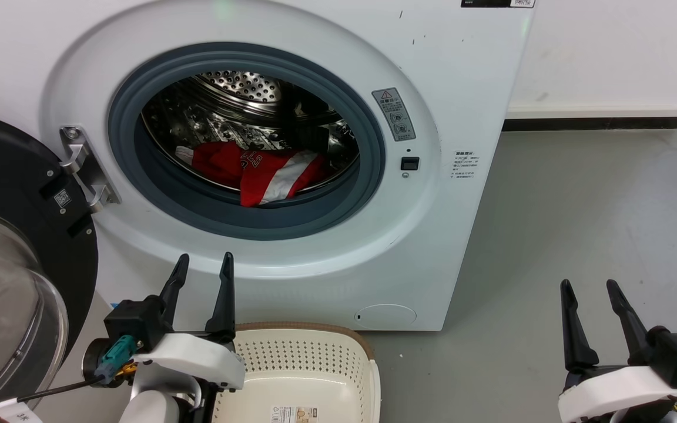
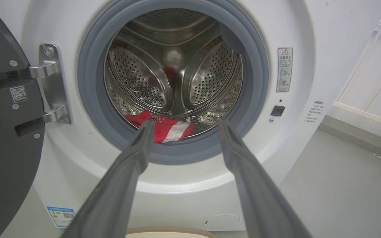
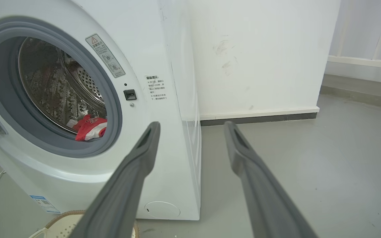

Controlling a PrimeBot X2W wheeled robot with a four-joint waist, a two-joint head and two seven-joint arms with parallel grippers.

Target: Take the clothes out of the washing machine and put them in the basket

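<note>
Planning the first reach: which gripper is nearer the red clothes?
Left. The left gripper sits just below the porthole, pointing at the clothes. The right gripper is off to the right, past the washing machine's corner.

The left gripper sits at the lower left of the head view, its two dark fingers spread apart, pointing up, empty. The right gripper sits at the lower right, its fingers likewise parted, upright and empty.
</note>
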